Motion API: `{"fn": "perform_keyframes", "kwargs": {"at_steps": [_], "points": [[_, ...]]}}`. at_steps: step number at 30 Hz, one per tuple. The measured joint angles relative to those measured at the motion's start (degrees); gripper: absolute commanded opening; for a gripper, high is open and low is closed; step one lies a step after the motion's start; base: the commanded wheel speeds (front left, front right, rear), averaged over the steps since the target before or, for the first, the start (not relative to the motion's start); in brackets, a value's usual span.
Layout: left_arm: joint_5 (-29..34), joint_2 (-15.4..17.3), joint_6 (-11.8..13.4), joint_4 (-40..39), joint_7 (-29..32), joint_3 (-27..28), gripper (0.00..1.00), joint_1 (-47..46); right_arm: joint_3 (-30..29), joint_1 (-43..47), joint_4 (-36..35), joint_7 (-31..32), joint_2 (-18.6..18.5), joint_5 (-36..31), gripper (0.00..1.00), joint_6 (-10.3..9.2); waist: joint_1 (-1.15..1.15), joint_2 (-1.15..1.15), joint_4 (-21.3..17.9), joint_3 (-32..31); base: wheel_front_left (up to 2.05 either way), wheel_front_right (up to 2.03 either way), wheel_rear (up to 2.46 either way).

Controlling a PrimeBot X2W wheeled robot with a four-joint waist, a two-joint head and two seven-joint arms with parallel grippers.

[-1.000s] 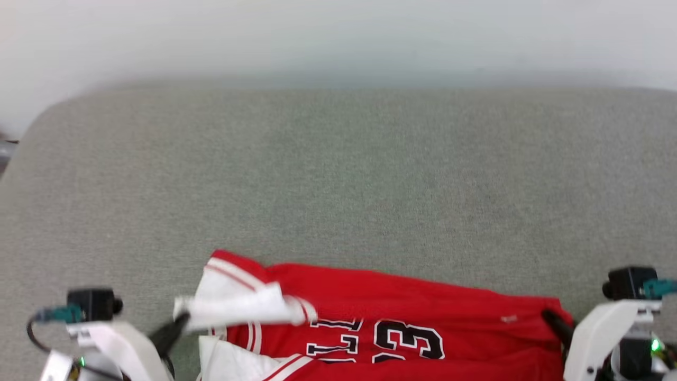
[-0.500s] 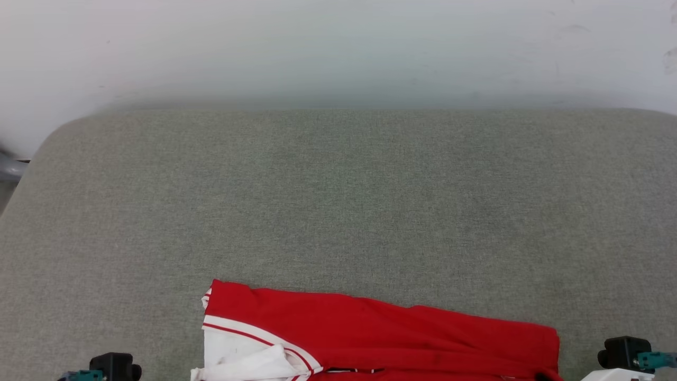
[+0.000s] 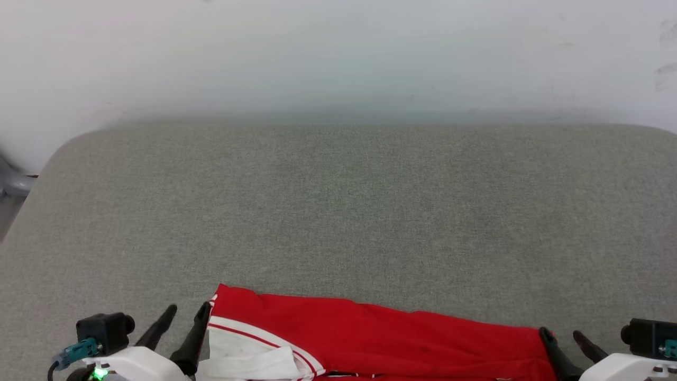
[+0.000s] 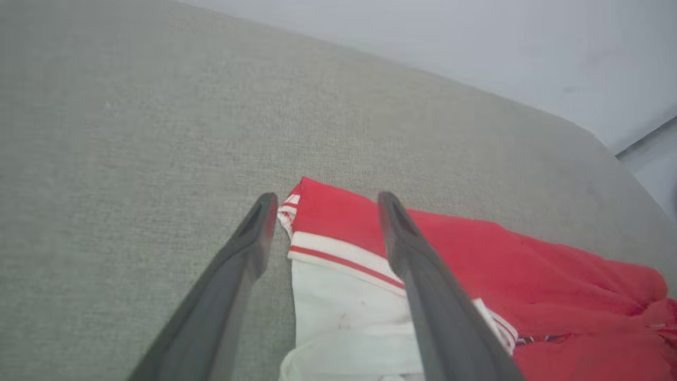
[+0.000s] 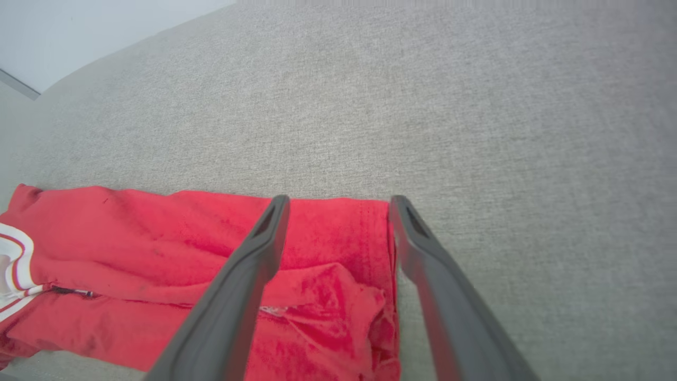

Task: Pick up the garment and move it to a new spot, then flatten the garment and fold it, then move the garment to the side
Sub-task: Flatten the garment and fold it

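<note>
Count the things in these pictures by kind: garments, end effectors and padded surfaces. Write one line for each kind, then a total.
Garments: 1, the red garment
End effectors: 2, the left end effector and the right end effector, both open
Padded surfaces: 1, the grey padded surface
Total: 4

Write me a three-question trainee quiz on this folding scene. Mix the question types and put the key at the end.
1. True or false: the left tool is shut on the garment.
2. Multiple choice: the sleeve beside the left tool is A) white with red trim, B) black, C) plain blue.
3. Fill in: the right tool, at the garment's red end on the grey fabric surface, is ___.
Key: 1 false, it is open, astride the sleeve's edge. 2 A. 3 open.
</note>
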Motion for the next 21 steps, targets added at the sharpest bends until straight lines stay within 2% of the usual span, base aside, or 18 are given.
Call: {"fn": "perform_keyframes", "kwargs": {"at_steps": [6, 11, 15, 21], "points": [[8.38, -0.90, 2.70, -2.77, -6.17, 1.94, 1.00, -1.77, -2.21, 1.11, -2.15, 6.05, -2.01, -1.07, 1.00, 0.00, 0.00, 0.00, 0.24, -0.81, 0.00, 0.00, 0.00], [17.25, -4.55, 4.48, -7.13, -6.70, 7.11, 1.00, -2.01, -2.92, 2.60, -3.54, 12.11, -3.86, -1.21, 1.00, 0.00, 0.00, 0.00, 0.87, -0.51, 0.00, 0.00, 0.00], [24.28, -7.76, 4.63, -10.72, -6.78, 11.07, 1.00, -0.35, -2.57, 3.57, -3.88, 14.84, -4.26, -1.19, 1.00, 0.00, 0.00, 0.00, 1.51, 0.19, 0.00, 0.00, 0.00], [28.98, -10.95, 3.11, -12.47, -6.78, 14.49, 1.00, 2.31, -0.81, 3.88, -1.64, 15.71, -4.00, -0.60, 1.00, 0.00, 0.00, 0.00, 2.31, 1.45, 0.00, 0.00, 0.00]]}}
